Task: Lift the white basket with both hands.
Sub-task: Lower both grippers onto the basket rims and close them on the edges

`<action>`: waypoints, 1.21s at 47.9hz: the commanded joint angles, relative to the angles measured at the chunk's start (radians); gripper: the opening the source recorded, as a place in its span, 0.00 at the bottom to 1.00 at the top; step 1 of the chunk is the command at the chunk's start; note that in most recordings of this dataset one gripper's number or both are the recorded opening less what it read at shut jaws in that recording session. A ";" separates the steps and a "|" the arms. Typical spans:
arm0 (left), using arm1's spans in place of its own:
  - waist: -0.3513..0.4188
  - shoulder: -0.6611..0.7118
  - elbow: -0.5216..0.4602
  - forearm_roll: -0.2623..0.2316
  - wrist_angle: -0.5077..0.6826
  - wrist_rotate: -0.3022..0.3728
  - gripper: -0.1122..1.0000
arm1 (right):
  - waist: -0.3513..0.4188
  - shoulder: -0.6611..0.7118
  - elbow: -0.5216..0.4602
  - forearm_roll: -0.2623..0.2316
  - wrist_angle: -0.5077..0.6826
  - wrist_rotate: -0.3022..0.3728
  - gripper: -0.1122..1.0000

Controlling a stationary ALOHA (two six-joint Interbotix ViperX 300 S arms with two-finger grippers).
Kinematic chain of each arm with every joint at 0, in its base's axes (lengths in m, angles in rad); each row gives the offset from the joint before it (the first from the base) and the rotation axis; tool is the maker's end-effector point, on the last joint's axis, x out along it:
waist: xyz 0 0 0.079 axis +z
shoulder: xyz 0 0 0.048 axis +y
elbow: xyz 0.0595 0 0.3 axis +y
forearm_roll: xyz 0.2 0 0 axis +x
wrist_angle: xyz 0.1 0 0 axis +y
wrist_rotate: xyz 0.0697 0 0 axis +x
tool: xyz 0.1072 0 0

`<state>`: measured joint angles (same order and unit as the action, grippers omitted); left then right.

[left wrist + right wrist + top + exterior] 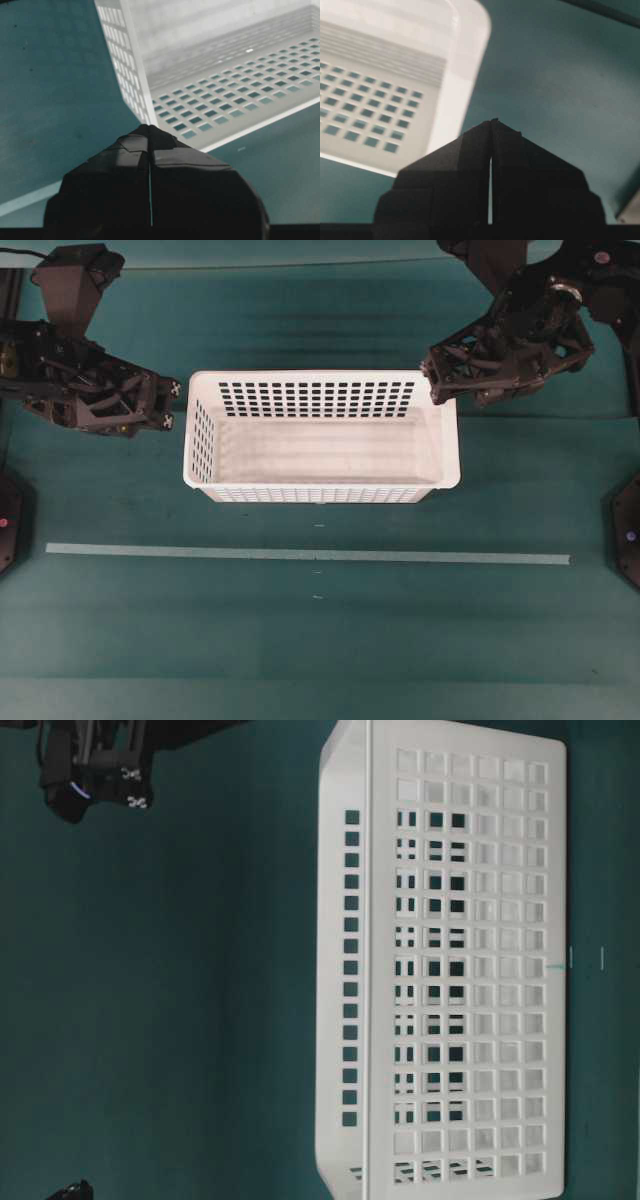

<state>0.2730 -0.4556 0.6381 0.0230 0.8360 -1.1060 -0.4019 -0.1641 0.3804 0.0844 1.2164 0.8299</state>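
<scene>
The white basket (320, 440) rests on the green table, a long perforated box with nothing inside; it also fills the table-level view (450, 960). My left gripper (168, 405) hangs shut just off the basket's left end, apart from the rim. In the left wrist view the shut gripper (149, 129) points at the basket's near corner (145, 107). My right gripper (436, 383) is shut above the basket's back right corner. In the right wrist view the shut gripper (492, 122) sits beside the rounded rim (465, 65), holding nothing.
A pale tape line (300, 554) runs across the table in front of the basket. Black arm bases (628, 530) stand at the left and right table edges. The green surface spreads out in front of the tape.
</scene>
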 commanded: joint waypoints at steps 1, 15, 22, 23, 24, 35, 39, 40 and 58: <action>0.000 -0.003 -0.023 0.005 -0.002 -0.002 0.09 | 0.011 -0.008 0.006 -0.003 -0.032 0.002 0.13; 0.000 -0.003 -0.023 0.005 -0.009 0.009 0.29 | 0.012 -0.035 0.061 0.002 -0.149 0.012 0.30; -0.002 -0.005 -0.023 0.003 -0.015 0.012 0.64 | 0.009 -0.038 0.078 0.002 -0.155 0.018 0.60; -0.002 -0.003 -0.023 0.005 -0.015 0.011 0.70 | 0.011 -0.037 0.081 0.002 -0.155 0.023 0.65; -0.002 -0.003 -0.023 0.005 -0.015 0.011 0.75 | 0.011 -0.035 0.084 0.002 -0.155 0.031 0.70; -0.002 0.028 -0.017 0.005 -0.072 0.005 0.95 | 0.023 -0.020 0.101 0.002 -0.173 0.175 0.97; -0.002 0.048 -0.015 0.005 -0.092 0.005 0.94 | 0.025 -0.015 0.112 0.002 -0.179 0.210 0.96; -0.002 0.054 -0.015 0.005 -0.094 0.005 0.94 | 0.026 -0.014 0.114 0.002 -0.186 0.216 0.96; 0.000 0.201 -0.012 0.005 -0.104 -0.005 0.94 | 0.080 0.061 0.140 -0.005 -0.365 0.302 0.96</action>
<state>0.2730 -0.2838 0.6381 0.0230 0.7409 -1.1091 -0.3390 -0.1273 0.5170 0.0828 0.8943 1.1259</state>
